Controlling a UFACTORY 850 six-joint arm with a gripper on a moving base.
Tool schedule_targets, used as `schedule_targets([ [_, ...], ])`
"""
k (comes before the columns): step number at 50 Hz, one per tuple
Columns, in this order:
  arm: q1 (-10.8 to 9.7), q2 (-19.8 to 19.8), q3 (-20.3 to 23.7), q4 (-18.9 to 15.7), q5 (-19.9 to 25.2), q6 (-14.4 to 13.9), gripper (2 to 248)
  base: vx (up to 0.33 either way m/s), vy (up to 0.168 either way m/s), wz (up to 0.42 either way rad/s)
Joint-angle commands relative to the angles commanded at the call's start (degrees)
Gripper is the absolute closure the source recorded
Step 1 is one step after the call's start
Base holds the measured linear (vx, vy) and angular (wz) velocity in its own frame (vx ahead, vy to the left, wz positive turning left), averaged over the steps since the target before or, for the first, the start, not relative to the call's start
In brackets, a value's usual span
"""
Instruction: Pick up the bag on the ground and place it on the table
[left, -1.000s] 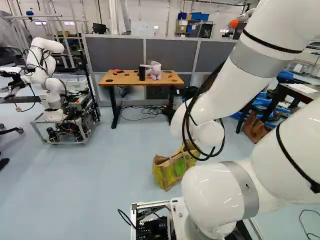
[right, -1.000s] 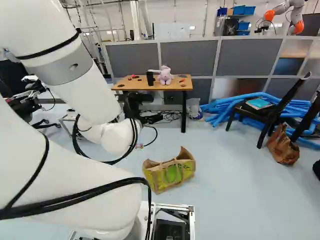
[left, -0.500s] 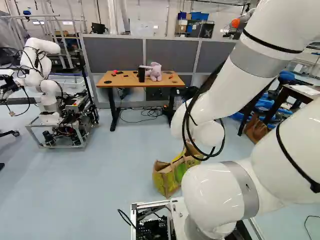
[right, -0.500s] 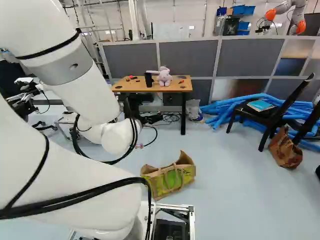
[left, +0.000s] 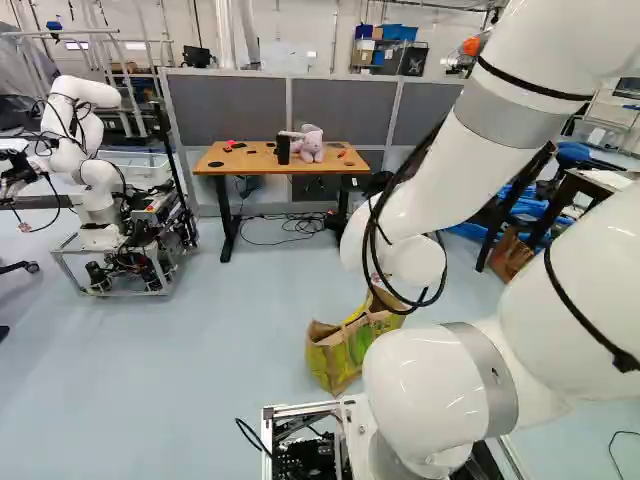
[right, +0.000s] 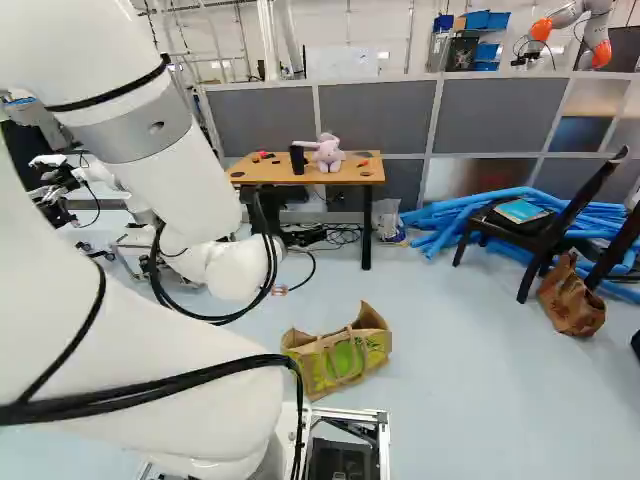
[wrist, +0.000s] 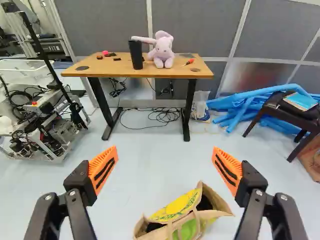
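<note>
The bag at the base's twelve o'clock could be toppled if the gripper, jaws spread wide, is lowered askew.

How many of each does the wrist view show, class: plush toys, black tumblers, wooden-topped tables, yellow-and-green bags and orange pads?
Plush toy: 1
Black tumbler: 1
Wooden-topped table: 1
Yellow-and-green bag: 1
Orange pads: 2
Total: 6
</note>
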Motion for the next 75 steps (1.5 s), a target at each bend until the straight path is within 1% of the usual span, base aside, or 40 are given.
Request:
schedule_targets([
  [30, -1.0, -10.0, -9.3, 2.1, -8.5, 0.0, 3, 0.000, 0.000, 0.000],
  [57, -1.4, -18.1, -17.5, 5.0, -19.7, 0.0, 3, 0.000, 0.000, 0.000],
  [75, -1.3, -26.2, -24.0, 7.2, -27.7, 0.0, 3, 0.000, 0.000, 0.000],
])
